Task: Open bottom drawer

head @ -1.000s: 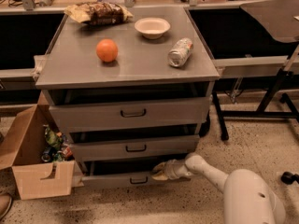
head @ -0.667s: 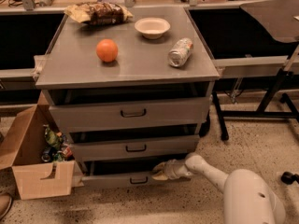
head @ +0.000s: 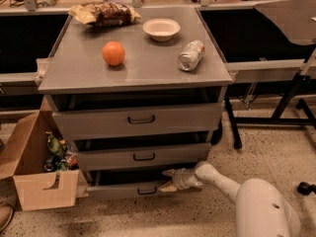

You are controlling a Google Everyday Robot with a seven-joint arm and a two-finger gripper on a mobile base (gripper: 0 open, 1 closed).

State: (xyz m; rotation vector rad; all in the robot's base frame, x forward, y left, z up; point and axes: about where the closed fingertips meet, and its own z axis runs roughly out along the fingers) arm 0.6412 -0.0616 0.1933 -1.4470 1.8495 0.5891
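Observation:
The bottom drawer [head: 123,189] is the lowest grey front of the cabinet, with a small dark pull handle [head: 147,190]. It stands out a little from the cabinet, with a dark gap above its top edge. My gripper [head: 168,179] reaches in from the right on a white arm [head: 222,181]. Its tan fingers [head: 170,173] sit at the top edge of the drawer front, just right of and above the handle. One finger is above the edge and one is at the front.
The middle drawer [head: 143,157] and top drawer [head: 140,120] are above. On the cabinet top lie an orange [head: 113,53], a white bowl [head: 161,29], a can [head: 190,55] and a snack bag [head: 104,14]. A cardboard box [head: 37,177] of rubbish stands at the left. Black table legs [head: 276,112] stand at the right.

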